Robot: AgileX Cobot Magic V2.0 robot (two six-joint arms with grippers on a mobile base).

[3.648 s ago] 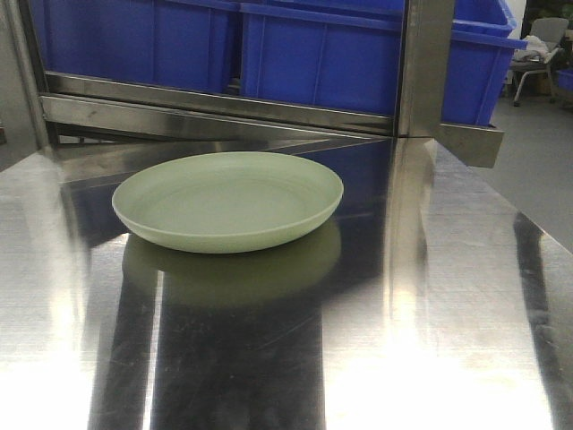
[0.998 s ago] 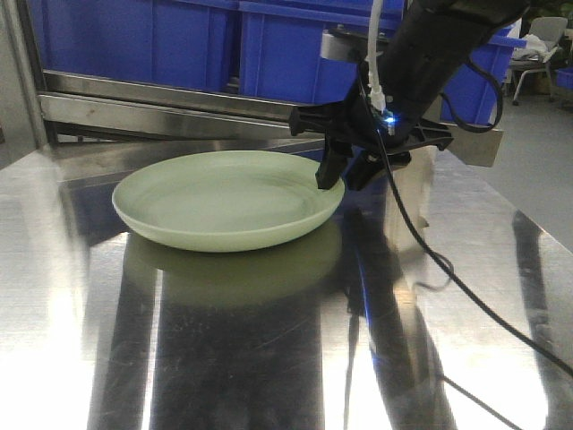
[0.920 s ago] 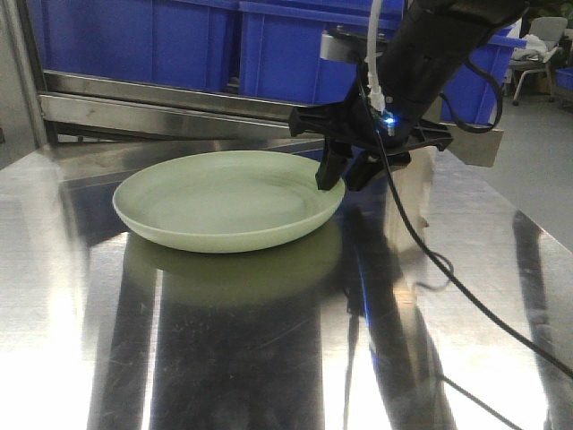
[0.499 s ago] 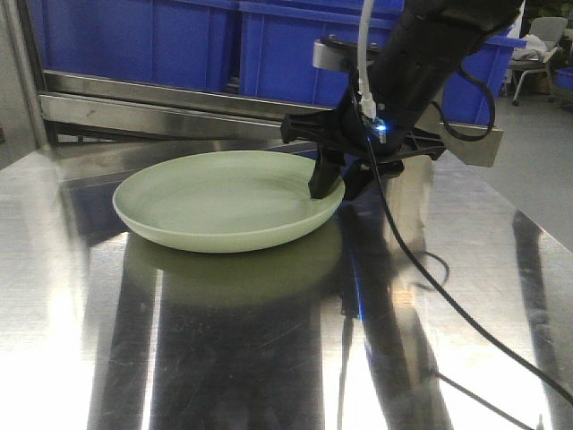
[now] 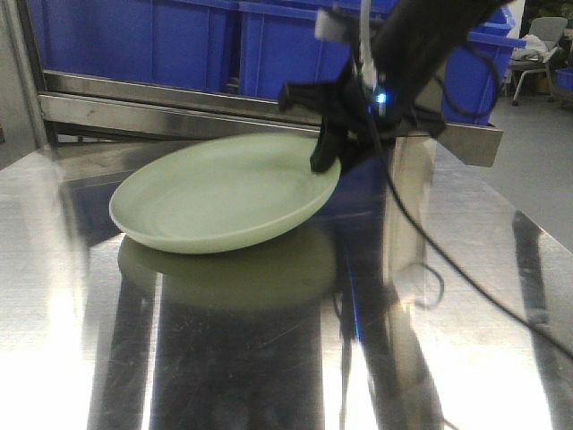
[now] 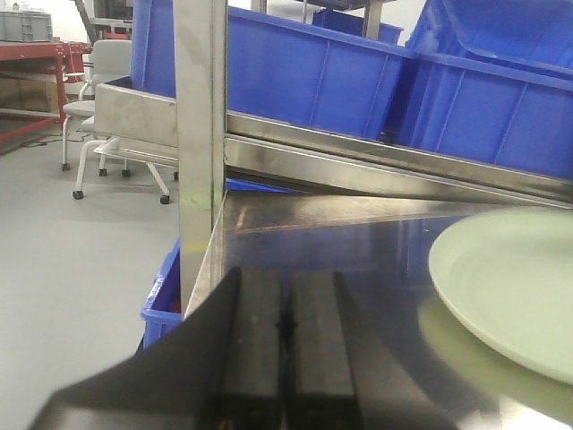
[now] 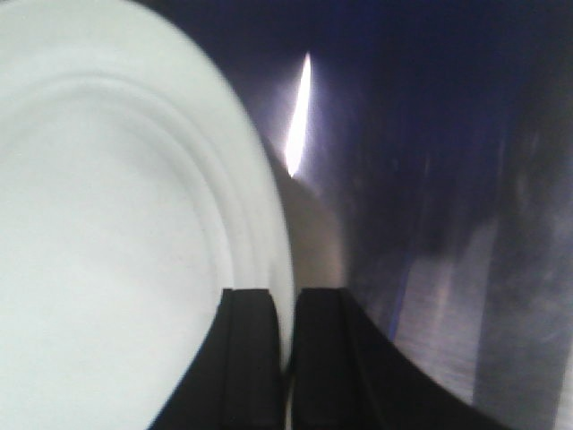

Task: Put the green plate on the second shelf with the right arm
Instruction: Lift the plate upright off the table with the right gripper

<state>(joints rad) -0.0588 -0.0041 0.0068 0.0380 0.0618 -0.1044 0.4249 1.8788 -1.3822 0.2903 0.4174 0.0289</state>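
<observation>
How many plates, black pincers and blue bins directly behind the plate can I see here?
1 plate
2 pincers: right pincer clamped on the plate's rim, left pincer shut and empty
2 blue bins in the front row
Total: 5

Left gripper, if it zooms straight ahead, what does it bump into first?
Probably the shiny steel shelf rail below the blue plastic bins. The black left gripper, shut, points between the upright steel post and the pale green round plate, missing both, though depth is unclear.
</observation>
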